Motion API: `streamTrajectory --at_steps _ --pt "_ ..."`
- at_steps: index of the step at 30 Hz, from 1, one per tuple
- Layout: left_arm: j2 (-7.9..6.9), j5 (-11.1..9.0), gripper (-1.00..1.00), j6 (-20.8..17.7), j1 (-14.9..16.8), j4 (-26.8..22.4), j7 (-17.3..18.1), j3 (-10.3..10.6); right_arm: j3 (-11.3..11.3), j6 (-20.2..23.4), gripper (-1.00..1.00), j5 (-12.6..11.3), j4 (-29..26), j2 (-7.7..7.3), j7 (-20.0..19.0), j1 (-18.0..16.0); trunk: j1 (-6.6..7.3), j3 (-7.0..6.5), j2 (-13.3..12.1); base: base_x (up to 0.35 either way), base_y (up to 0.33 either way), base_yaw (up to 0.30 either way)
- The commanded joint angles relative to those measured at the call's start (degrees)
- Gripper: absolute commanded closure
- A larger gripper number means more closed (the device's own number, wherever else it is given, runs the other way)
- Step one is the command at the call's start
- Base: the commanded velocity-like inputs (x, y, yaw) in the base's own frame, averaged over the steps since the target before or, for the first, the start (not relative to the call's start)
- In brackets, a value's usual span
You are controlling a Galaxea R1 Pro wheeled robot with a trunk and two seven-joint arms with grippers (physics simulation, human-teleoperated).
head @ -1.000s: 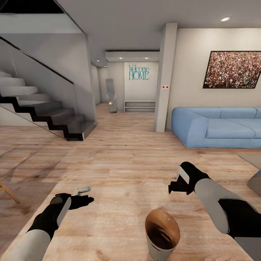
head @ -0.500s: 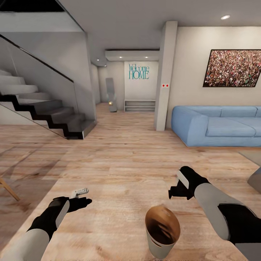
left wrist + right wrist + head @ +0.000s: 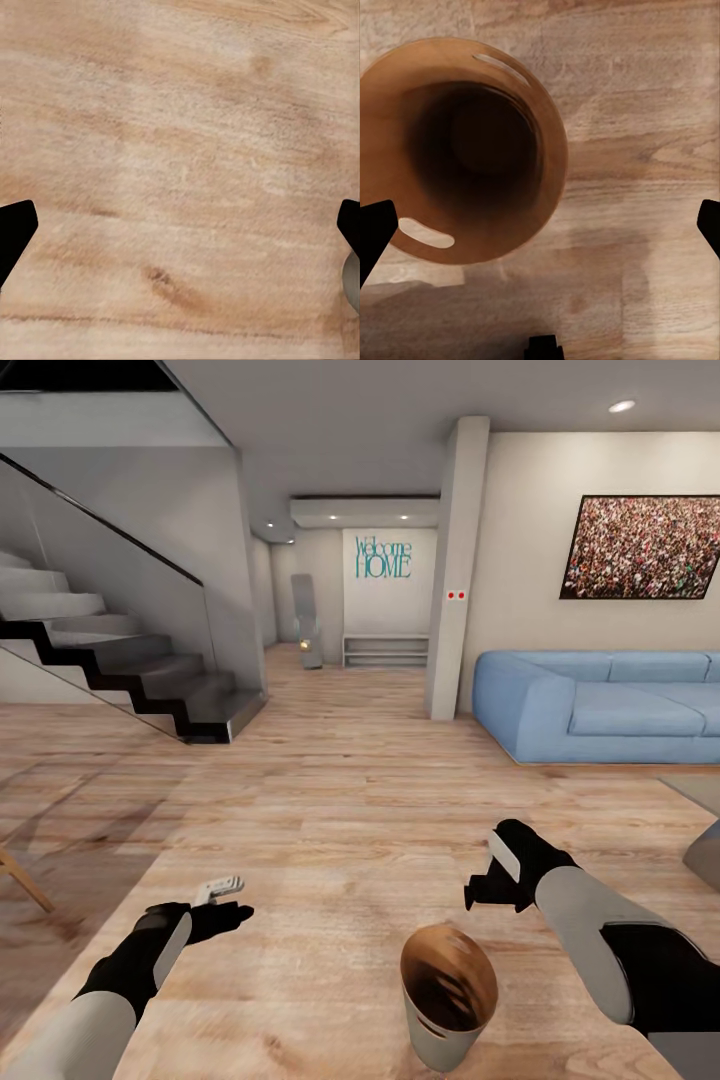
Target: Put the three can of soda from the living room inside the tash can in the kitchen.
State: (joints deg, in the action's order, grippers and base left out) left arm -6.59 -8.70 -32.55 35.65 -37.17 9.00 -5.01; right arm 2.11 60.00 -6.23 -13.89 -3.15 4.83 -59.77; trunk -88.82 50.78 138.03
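The tash can (image 3: 428, 1042), light grey outside and glossy brown inside, stands on the living room's wood plank floor just ahead of me. The right wrist view looks straight down into its dark inside, past the rim (image 3: 551, 150) with its slot handles. My right gripper (image 3: 480, 887) hangs open above and slightly right of the bin, its fingertips (image 3: 375, 232) spread wide. My left gripper (image 3: 230, 901) is open over bare floor to the bin's left, fingertips (image 3: 13, 229) far apart. The three cans of soda are out of view.
A light blue sofa (image 3: 600, 705) lines the right wall under a framed picture (image 3: 642, 550). A staircase (image 3: 120, 680) rises at the left, and a white pillar (image 3: 455, 570) stands by a hallway. A wooden leg (image 3: 22, 885) pokes in at far left, a grey object (image 3: 705, 855) at far right.
The whole picture has shifted a little, so the camera moved. My right gripper has sunk slightly. Both grippers stay open and the bin stays on the floor.
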Motion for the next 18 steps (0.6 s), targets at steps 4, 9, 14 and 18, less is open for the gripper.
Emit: streamTrajectory --at_steps 4,9,14,18 --pt "-0.05 0.0 -1.0 1.9 0.0 -0.1 0.7 0.0 0.0 0.0 -1.0 0.0 0.0 -0.16 0.0 0.0 0.0 0.0 0.0 0.135 0.0 0.0" --pt "-0.01 0.0 -1.0 2.9 0.0 -0.2 3.1 0.0 0.0 0.0 -1.0 0.0 0.0 -0.25 0.0 0.0 0.0 0.0 0.0 0.144 0.0 0.0" --pt "0.25 0.1 -1.0 3.1 -0.1 -0.3 3.5 0.0 0.0 0.0 -1.0 0.0 0.0 -0.27 0.0 0.0 0.0 0.0 0.0 0.04 0.0 0.0" --pt "0.31 0.1 -1.0 3.1 -0.1 -0.3 3.5 0.0 0.0 0.0 -1.0 0.0 0.0 -0.31 0.0 0.1 0.0 0.0 0.0 0.011 0.0 0.0"
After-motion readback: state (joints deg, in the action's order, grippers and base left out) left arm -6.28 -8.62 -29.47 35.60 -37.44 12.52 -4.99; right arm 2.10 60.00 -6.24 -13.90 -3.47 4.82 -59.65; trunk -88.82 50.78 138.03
